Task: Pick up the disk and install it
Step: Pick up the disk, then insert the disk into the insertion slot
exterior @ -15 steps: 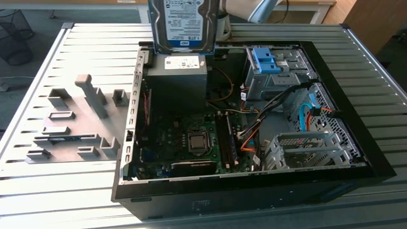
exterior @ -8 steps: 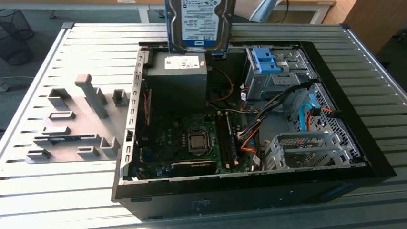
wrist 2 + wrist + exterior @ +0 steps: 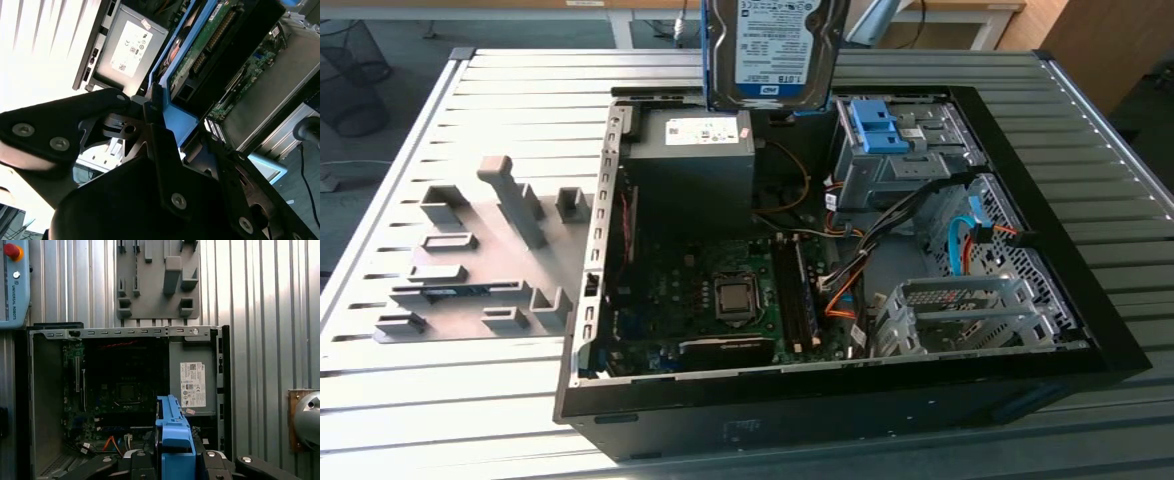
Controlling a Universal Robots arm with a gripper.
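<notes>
Your gripper [image 3: 175, 461] pinches the disk [image 3: 771, 50] by its blue frame, holding it upright in the air, at 12 o'clock above the open case [image 3: 854, 415]

**Slatted metal table bearing two loads**

The ribbed grey table [image 3: 454, 420] is carrying an open computer case [image 3: 854, 415] toward the exterior view's right. A grey fixture plate [image 3: 494, 225] with upright blocks is lying just beside it, on the left.

The disk [image 3: 771, 50] hangs above the case [image 3: 854, 405], seemingly over the box [image 3: 694, 165] inside it.
</notes>
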